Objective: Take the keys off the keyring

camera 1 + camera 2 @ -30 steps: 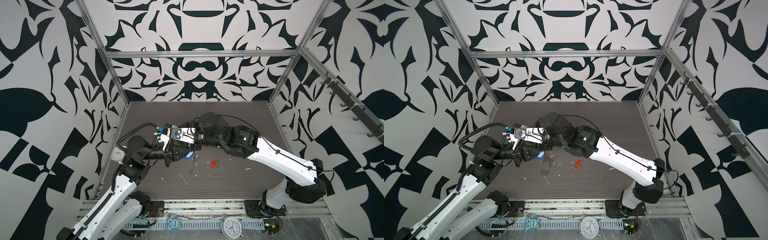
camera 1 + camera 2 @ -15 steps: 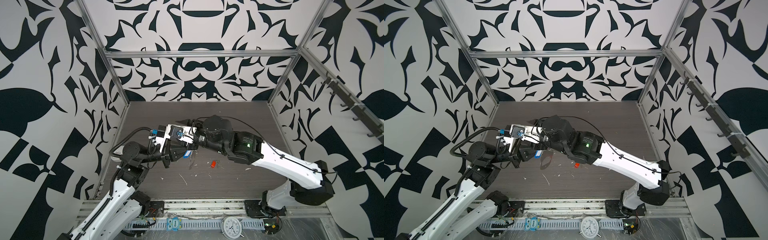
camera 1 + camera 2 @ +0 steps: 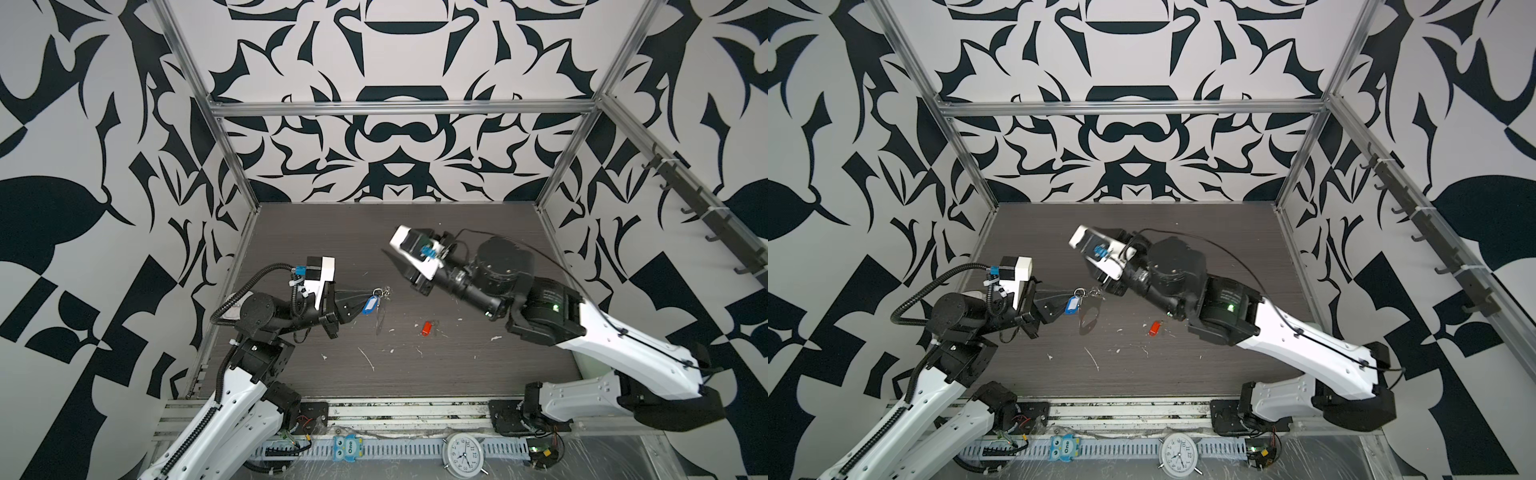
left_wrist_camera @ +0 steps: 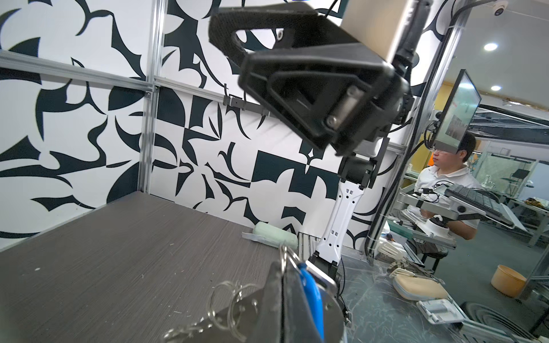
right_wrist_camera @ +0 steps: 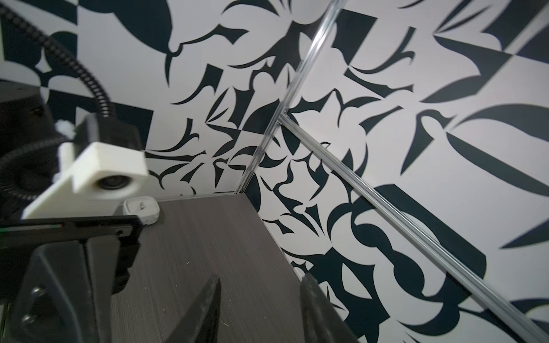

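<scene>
My left gripper (image 3: 360, 300) (image 3: 1064, 304) (image 4: 282, 267) is shut on the key with the blue tag (image 3: 368, 306) (image 3: 1072, 306) (image 4: 312, 292). Its split ring sticks out between the closed fingers. The keyring's silver clips and rings (image 3: 386, 291) (image 3: 1097, 293) (image 4: 227, 307) dangle at those fingertips, well above the table. The key with the red-orange tag (image 3: 426, 328) (image 3: 1155, 328) lies alone on the table, to the right of the keyring. My right gripper (image 3: 395, 264) (image 3: 1094, 270) (image 5: 261, 308) hangs open and empty, up and to the right of the keyring.
Small white scraps (image 3: 368, 358) are scattered over the dark wooden table (image 3: 415, 374). A white square box (image 5: 141, 209) sits at the left edge, about midway along. A pale green roll (image 4: 273, 234) lies at the right edge. An alarm clock (image 3: 463, 455) and an owl toy (image 3: 348, 448) stand on the front rail.
My right gripper has drawn away from the left gripper, back and to the right, and is empty. The left gripper has kept hold of the blue-tagged key and barely moved.
</scene>
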Controlling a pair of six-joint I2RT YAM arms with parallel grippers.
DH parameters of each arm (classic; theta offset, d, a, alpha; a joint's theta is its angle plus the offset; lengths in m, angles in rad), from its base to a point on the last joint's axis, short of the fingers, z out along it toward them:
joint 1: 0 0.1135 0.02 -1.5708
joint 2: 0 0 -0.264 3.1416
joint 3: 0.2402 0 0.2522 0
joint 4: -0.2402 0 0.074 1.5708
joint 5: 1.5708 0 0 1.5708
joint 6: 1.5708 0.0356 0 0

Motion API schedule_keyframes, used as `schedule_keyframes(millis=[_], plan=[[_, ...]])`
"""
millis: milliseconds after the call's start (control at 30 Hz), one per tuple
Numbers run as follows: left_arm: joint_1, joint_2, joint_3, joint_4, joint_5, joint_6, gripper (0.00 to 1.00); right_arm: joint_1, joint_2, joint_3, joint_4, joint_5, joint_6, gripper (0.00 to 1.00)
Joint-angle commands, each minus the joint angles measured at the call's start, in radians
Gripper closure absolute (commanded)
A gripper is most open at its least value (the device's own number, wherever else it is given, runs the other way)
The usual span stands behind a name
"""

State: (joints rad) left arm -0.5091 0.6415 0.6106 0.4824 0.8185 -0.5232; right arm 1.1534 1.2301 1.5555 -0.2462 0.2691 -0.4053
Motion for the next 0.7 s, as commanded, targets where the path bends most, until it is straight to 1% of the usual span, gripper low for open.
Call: schedule_keyframes(millis=[0,100,167,267,300,467,500,667], plan=[[0.003,-0.024,-0.019,0.045,-0.041,0.014,1.00,-0.058,-0.051,-0.030,-0.015,-0.147,0.159,0.54],[0.003,-0.046,-0.036,0.066,-0.060,0.015,1.00,-0.151,-0.083,-0.055,-0.086,-0.358,0.235,0.54],[0.003,-0.052,-0.043,0.089,-0.064,0.007,1.00,-0.212,-0.100,-0.088,-0.095,-0.519,0.274,0.55],[0.003,-0.057,-0.051,0.119,-0.066,-0.006,1.00,-0.268,-0.106,-0.122,-0.093,-0.755,0.312,0.56],[0.002,-0.059,-0.051,0.124,-0.064,-0.008,1.00,-0.275,-0.102,-0.126,-0.095,-0.808,0.318,0.56],[0.003,-0.077,-0.061,0.154,-0.076,-0.020,1.00,-0.278,-0.064,-0.144,-0.088,-0.954,0.357,0.56],[0.003,-0.080,-0.064,0.160,-0.076,-0.021,1.00,-0.277,-0.058,-0.149,-0.074,-0.969,0.366,0.56],[0.003,-0.080,-0.072,0.186,-0.077,-0.037,1.00,-0.278,-0.036,-0.166,-0.015,-0.995,0.399,0.66]])
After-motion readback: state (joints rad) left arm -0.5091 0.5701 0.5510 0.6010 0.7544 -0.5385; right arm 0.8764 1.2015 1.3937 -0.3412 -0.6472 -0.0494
